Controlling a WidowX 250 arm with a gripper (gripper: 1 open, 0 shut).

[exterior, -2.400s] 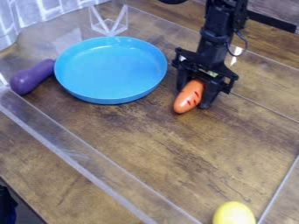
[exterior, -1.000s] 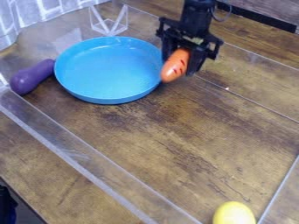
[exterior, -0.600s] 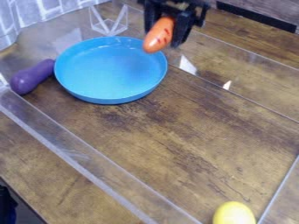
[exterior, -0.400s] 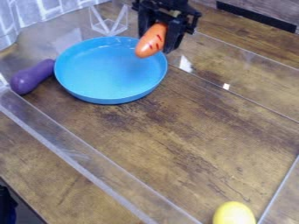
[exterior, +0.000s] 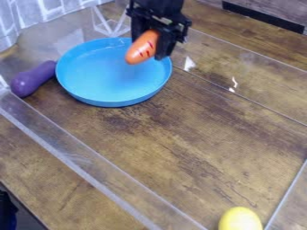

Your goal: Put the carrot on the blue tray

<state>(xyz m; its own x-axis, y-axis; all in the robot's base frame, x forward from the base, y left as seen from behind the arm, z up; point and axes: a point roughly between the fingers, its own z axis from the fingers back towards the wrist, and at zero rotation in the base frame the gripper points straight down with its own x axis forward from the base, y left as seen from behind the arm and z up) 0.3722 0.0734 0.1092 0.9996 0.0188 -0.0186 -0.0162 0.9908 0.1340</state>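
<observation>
The orange carrot hangs in the air over the right part of the blue tray, its tip pointing down and left. My black gripper comes down from the top of the view and is shut on the carrot's upper end. The carrot's leafy top is hidden between the fingers. The round blue tray lies on the wooden table with nothing in it.
A purple eggplant lies just left of the tray. A yellow lemon sits at the bottom right edge. Clear plastic walls run across the front and along the right of the wooden table.
The gripper lifted the carrot from the table right of the tray and carried it left. It now hangs lower, above the tray's right part.
</observation>
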